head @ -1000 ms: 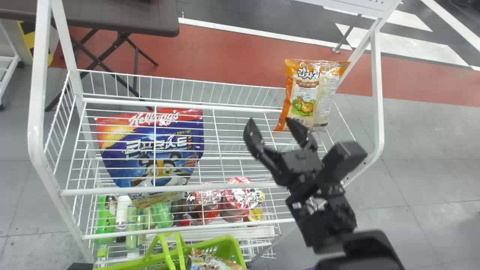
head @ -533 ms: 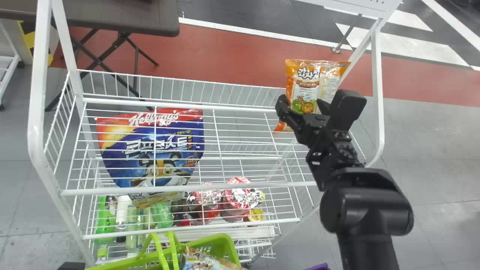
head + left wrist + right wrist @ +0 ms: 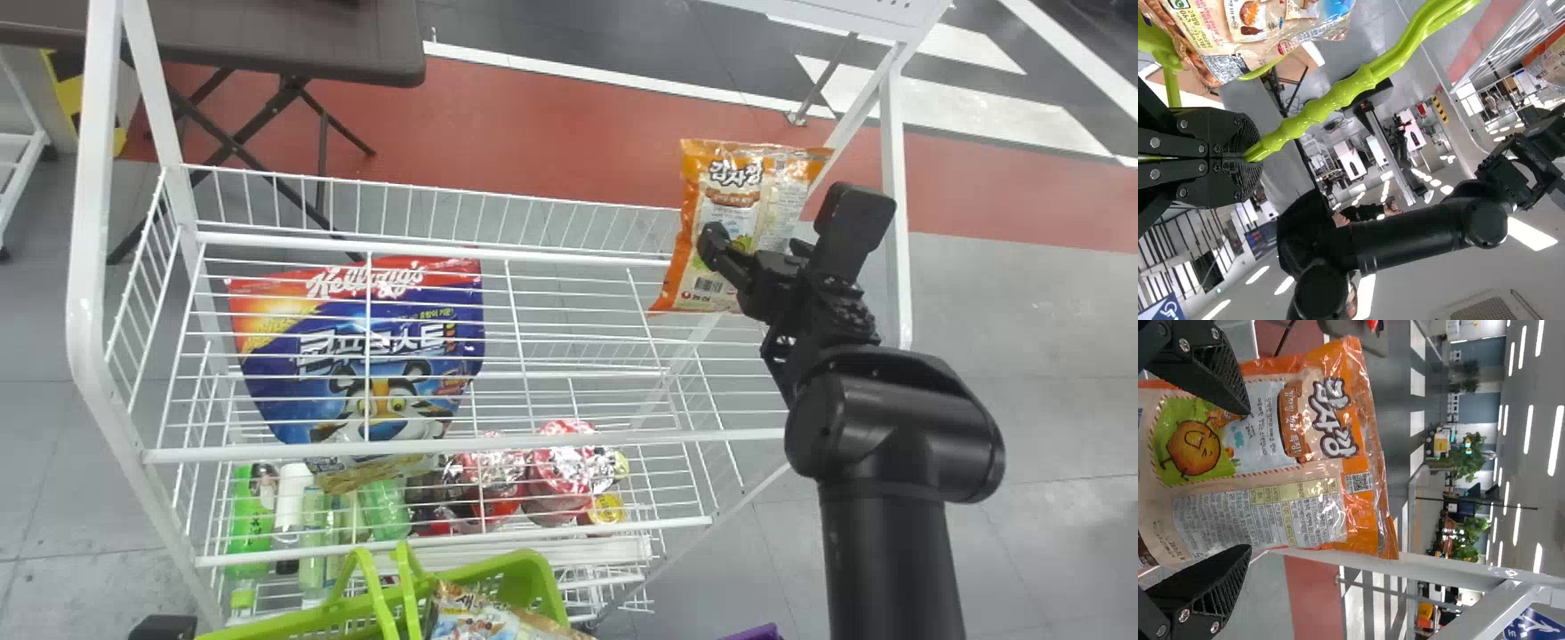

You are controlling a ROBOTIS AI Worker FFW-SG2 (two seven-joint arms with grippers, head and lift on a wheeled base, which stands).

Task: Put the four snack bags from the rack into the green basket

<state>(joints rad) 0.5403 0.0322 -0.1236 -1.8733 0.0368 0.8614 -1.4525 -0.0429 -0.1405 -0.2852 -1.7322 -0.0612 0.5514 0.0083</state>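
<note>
Right wrist view: we have our right gripper (image 3: 1248, 480) gaping astride the orange bag (image 3: 1338, 440) at the far right corner of the rack (image 3: 533, 254), likely for pinching, our left gripper (image 3: 1248, 157) clenching the handle (image 3: 1358, 83), presumably to steady the green basket (image 3: 533, 573).

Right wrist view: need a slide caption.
Right gripper open at the orange-and-beige snack bag, with a white rack rail alongside.

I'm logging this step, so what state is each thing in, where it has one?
Right gripper: open, at the orange bag
Left gripper: shut on the basket handle
Orange bag: upright on the rack
Green basket: handles raised, bag inside
Blue bag: front showing through wires
Table: unfolded
</note>
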